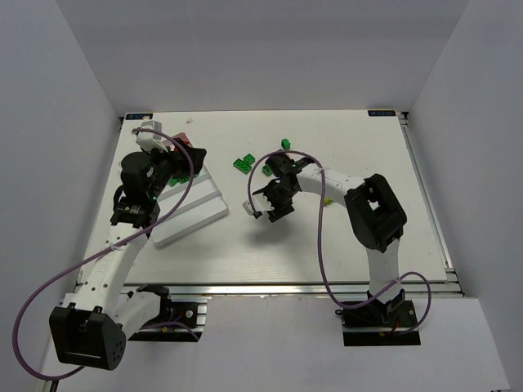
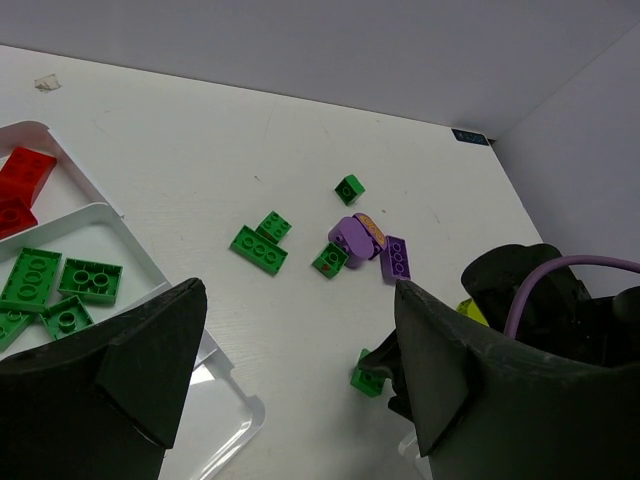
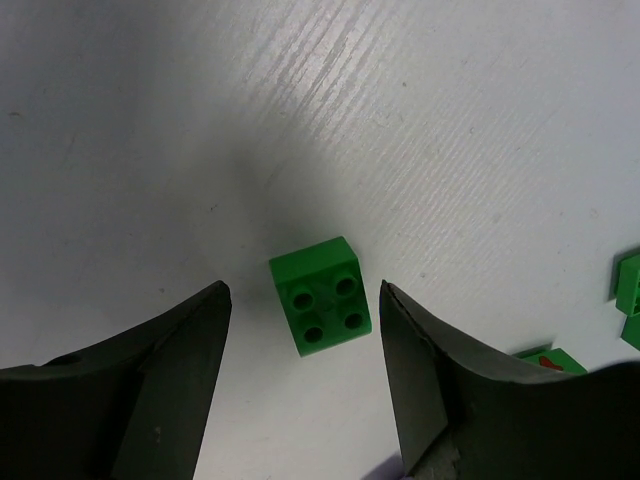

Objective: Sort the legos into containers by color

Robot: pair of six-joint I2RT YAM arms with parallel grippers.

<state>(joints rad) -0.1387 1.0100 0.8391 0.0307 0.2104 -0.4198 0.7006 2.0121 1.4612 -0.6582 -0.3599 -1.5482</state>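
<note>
sorting bench, seen from above and from both wrists: my right gripper (image 3: 302, 292) hangs low over the white table (image 3: 420, 120). its two dark fingers (image 3: 150, 390) stand apart on either side of a square green brick (image 3: 322, 296), and neither touches it. the brick lies flat with four round marks on its upper face. its sides are turned at a slant to my fingers, and being square it has no long axis.

my left gripper (image 2: 300, 300) hovers at the corner of the white tray (image 2: 235, 405), fingers wide apart with nothing between them. the tray sits on the left of the table, skewed to its edges. it holds red bricks (image 2: 20, 180) in one long compartment and green bricks (image 2: 60, 285) in the next.

loose on the table beyond it, a long green plate (image 2: 258, 249) lies aslant, with a smaller green piece (image 2: 273, 226) just beside it. a green cube (image 2: 349, 189) sits farther back. a rounded purple piece (image 2: 350, 240) and a flat purple brick (image 2: 395, 258) lie close together, and a yellow-green brick (image 2: 472, 312) shows partly behind my right arm.

a small dark tag (image 2: 470, 136) at the table's far corner carries print too small to read. the tabletop is white with faint streaks. plain white walls (image 1: 261, 49) close it in on three sides, and a metal rail (image 1: 286, 290) runs along the near edge.
</note>
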